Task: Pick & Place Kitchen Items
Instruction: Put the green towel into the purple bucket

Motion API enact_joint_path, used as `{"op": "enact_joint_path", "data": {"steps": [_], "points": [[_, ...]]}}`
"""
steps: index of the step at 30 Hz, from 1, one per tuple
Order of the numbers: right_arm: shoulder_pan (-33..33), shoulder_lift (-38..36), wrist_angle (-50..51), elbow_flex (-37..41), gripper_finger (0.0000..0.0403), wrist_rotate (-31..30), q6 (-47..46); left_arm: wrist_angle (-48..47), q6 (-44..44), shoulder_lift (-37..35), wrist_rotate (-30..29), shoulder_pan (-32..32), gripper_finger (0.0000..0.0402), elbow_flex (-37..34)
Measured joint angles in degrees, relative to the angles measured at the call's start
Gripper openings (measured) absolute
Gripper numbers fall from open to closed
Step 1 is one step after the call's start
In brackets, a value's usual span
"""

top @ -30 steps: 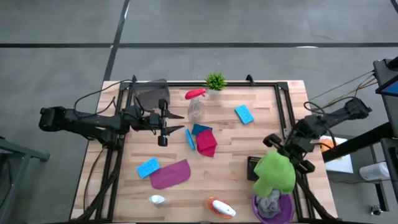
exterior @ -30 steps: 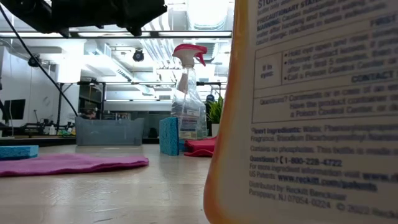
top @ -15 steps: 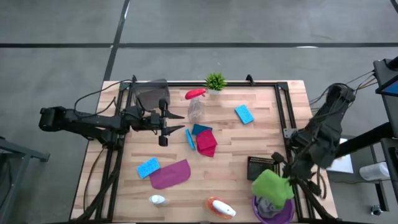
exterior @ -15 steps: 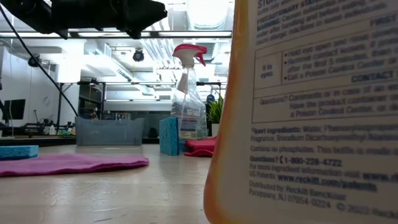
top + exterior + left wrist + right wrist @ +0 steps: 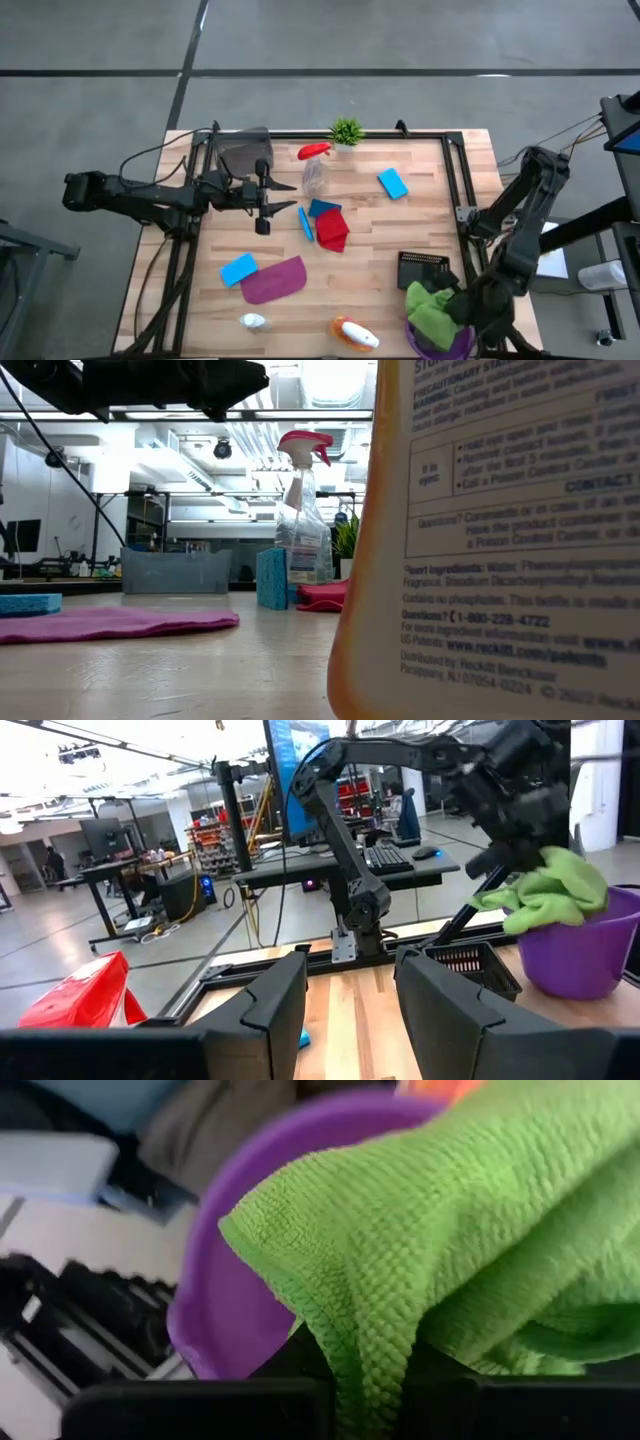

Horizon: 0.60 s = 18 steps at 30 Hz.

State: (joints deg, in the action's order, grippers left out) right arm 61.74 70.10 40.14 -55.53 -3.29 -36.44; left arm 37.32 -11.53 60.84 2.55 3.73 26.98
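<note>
Your left gripper (image 5: 262, 200) is just parked over the far-left part of the desk (image 5: 370, 250), fingers part open and holding nothing, so leave it there. The action is at the near right: your right gripper (image 5: 462, 310) has its fingers closed on the green cloth (image 5: 428, 303), right over the purple bucket (image 5: 590, 956). I'd go down a bit before letting go, since some cloth hangs over the rim. Watch the black rack (image 5: 424, 270) just beside the bucket.
</note>
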Motion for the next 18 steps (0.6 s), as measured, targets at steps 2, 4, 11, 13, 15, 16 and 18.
{"op": "enact_joint_path", "data": {"steps": [2,4,11,13,15,16,18], "points": [[-0.1,2.3,0.2,-0.3,0.0018,1.6,-1.2,0.1,0.0,0.0,-0.1,0.0,0.0156,0.0],[-0.4,4.5,0.8,-0.7,0.0018,2.9,-2.1,0.2,-0.1,0.0,-0.2,0.0,0.0156,0.0],[-2.1,9.5,4.6,-3.5,0.0018,3.2,-4.8,0.2,-0.2,0.0,-0.4,0.0,0.0156,0.0],[-2.6,10.4,6.3,-4.8,0.0018,3.0,-6.2,0.2,-0.2,0.0,-0.6,0.1,0.0156,0.0],[-3.0,11.3,9.3,-6.5,0.0018,2.3,-7.3,0.2,-0.4,0.0,-0.7,0.1,0.0156,0.0],[-3.0,11.8,11.1,-7.4,0.0018,1.8,-7.6,0.2,-0.5,0.0,-0.8,0.1,0.0156,0.0],[-3.0,12.8,14.1,-9.2,0.0018,1.1,-8.2,0.2,-0.5,0.0,-1.1,0.1,0.0156,0.0]]}}
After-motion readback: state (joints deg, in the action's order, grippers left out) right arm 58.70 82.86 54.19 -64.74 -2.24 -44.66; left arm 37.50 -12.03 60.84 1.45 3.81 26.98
